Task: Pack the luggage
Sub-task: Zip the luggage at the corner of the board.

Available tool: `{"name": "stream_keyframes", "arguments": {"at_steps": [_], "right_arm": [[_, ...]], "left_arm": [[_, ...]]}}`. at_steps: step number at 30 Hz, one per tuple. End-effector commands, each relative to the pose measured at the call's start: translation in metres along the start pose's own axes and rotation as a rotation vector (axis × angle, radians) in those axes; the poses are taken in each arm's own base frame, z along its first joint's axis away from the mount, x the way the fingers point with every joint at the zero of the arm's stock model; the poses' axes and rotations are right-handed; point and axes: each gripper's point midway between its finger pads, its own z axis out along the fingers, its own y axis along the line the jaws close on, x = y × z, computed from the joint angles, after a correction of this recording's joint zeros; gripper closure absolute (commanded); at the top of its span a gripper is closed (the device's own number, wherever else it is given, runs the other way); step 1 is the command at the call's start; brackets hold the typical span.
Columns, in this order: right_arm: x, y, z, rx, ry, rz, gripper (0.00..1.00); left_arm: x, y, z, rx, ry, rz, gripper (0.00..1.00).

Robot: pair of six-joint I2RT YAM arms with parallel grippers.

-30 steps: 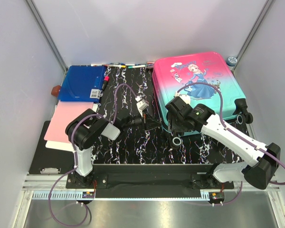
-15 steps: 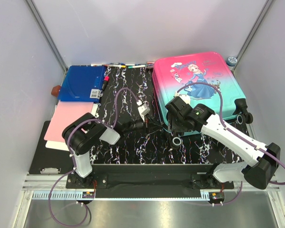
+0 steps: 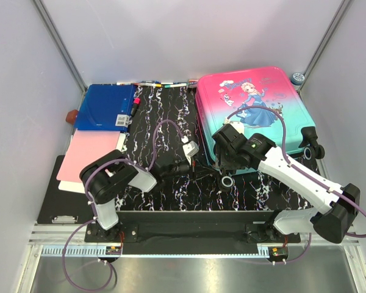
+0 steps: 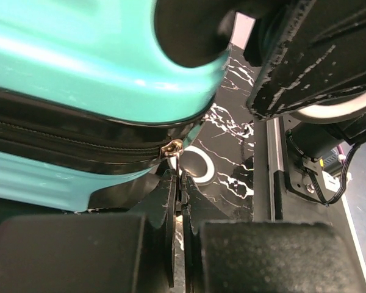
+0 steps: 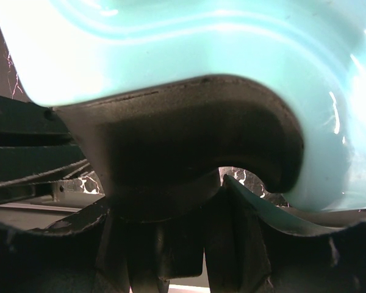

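Showing luggage (image 3: 256,110) closed, lying flat on right half of table (image 3: 165,116). Pinching zipper pull (image 4: 172,150) at luggage's near-left corner with left claw (image 4: 180,183), jaws narrow. Clasping black wheel (image 5: 171,152) at same corner with right claw (image 3: 222,162), jaws partly spread.

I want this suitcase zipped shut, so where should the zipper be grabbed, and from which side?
Grip the thin metal zipper pull hanging from the black seam at the luggage's near-left corner. It is a flat tab sticking outward, so come from the left, level with the seam, pinching its two faces. The left pincer is shut on it that way.
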Motion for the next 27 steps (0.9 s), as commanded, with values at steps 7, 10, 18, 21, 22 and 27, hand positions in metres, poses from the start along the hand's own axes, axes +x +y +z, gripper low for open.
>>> {"name": "stream_keyframes", "arguments": {"at_steps": [7, 10, 18, 21, 22, 27], "right_arm": [[-0.045, 0.033, -0.017, -0.149, -0.168, 0.121, 1.00], [-0.045, 0.033, -0.017, -0.156, -0.174, 0.124, 1.00], [-0.045, 0.034, -0.019, -0.170, -0.182, 0.128, 1.00], [-0.046, 0.033, -0.020, -0.173, -0.190, 0.133, 1.00], [-0.046, 0.033, -0.022, -0.177, -0.194, 0.134, 1.00], [-0.046, 0.030, -0.024, -0.177, -0.204, 0.137, 0.99]], "left_arm": [[-0.048, -0.064, 0.019, 0.164, -0.187, 0.128, 1.00], [-0.046, -0.064, 0.027, 0.149, -0.191, 0.100, 1.00], [-0.043, -0.079, 0.049, 0.186, -0.202, 0.062, 1.00], [-0.039, -0.080, 0.057, 0.183, -0.189, 0.046, 1.00], [-0.036, -0.081, 0.058, 0.181, -0.183, 0.043, 1.00], [-0.037, -0.075, 0.058, 0.134, -0.190, 0.023, 0.99]]}}
